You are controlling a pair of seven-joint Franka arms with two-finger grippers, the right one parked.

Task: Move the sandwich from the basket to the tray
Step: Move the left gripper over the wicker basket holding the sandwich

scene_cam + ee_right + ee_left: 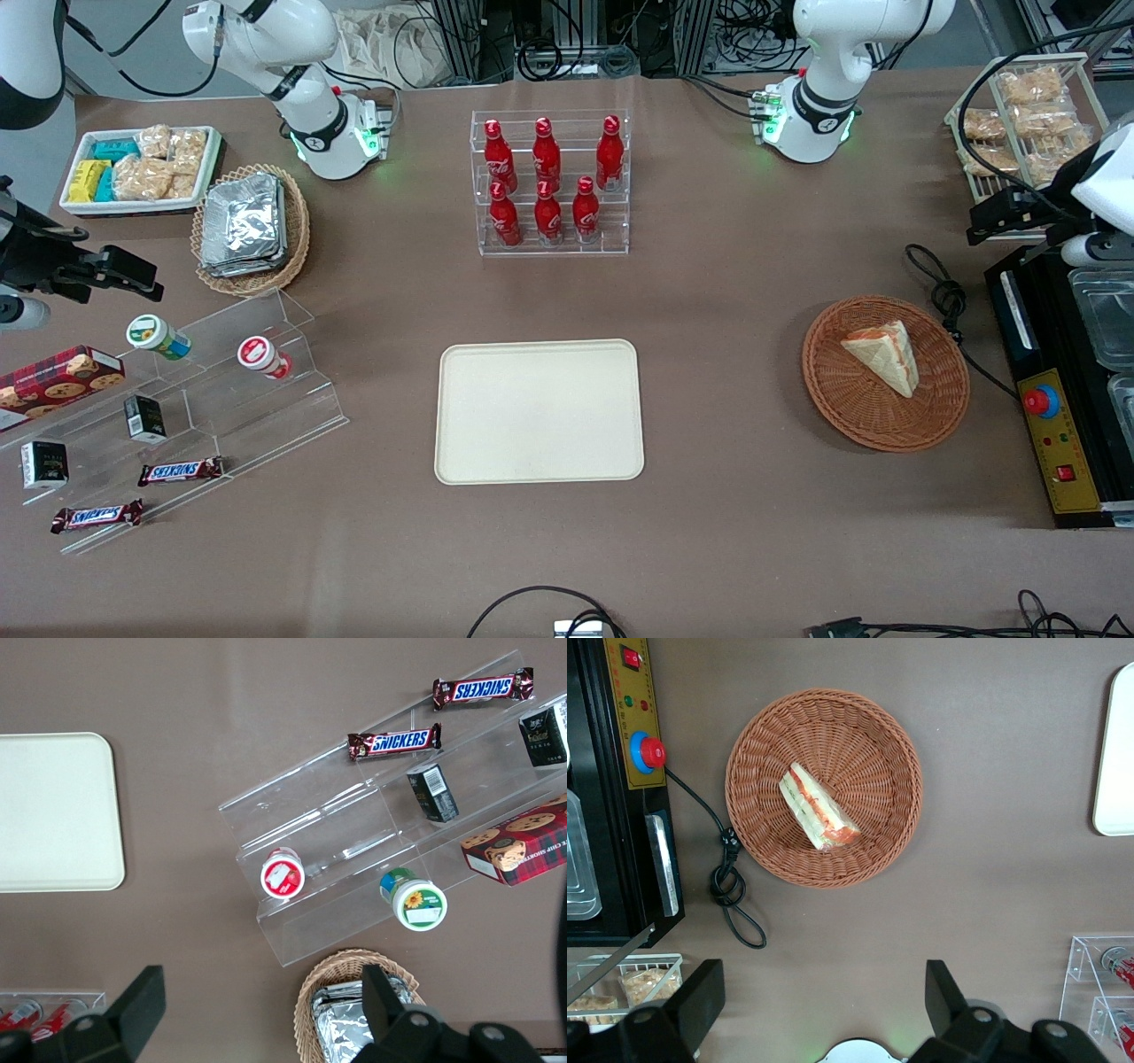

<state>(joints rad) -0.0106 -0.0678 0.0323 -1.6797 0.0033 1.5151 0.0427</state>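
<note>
While tool (824, 1010) hangs wide open | sandwich (819, 806) in basket (877, 735), well apart below it

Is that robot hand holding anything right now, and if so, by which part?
Nothing is held. The gripper hangs open above the table, apart from the basket, and the sandwich lies untouched in it.

A brown tabletop (726, 372) fills the scene under even light. At its edge farthest from the front camera, aluminium frame posts (461, 35) and tangled black cables (567, 53) stand on a grey floor (151, 62).
</note>
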